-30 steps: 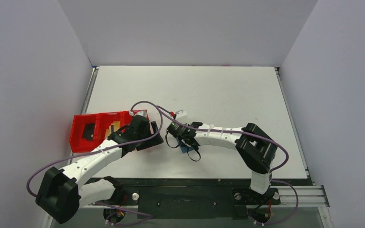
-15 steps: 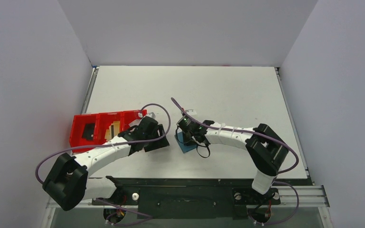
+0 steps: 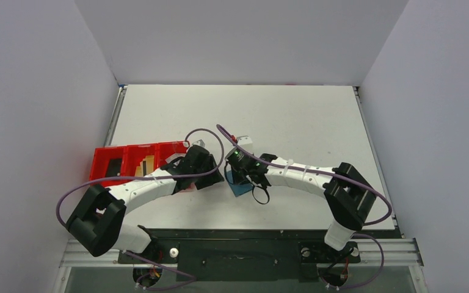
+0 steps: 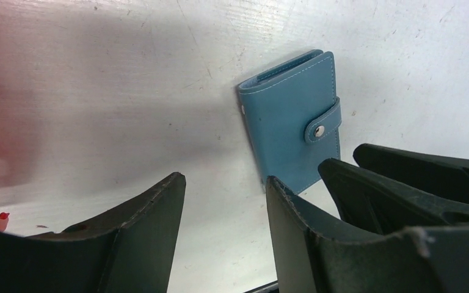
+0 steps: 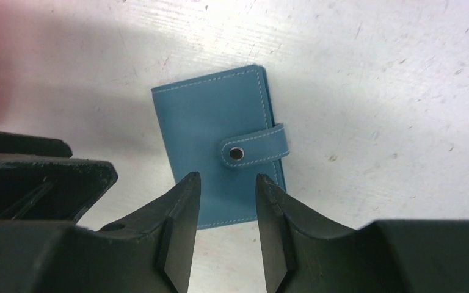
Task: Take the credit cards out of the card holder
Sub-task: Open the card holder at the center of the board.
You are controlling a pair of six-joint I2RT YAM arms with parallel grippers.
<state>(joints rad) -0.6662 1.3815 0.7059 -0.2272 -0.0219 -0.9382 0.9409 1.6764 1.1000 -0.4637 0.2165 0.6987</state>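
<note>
Nearest us, both arms reach in from the near edge and meet over the middle of the worktop (image 3: 293, 116). The left tool (image 4: 225, 183) stands fairly wide with nothing between its jaws. The right tool (image 5: 227, 180) stands narrower, also empty, and hovers directly over the card holder (image 5: 210, 122). The holder lies flat on the worktop between the two tools, and its tab (image 5: 253, 149) looks snapped shut. Farther back and to the left, the red tray (image 3: 107, 150) holds what we take for a dark card (image 3: 115, 166) in one compartment and a tan card (image 3: 148, 163) in the next. We judge the cards are still to be taken out and most of the job remains.
</note>
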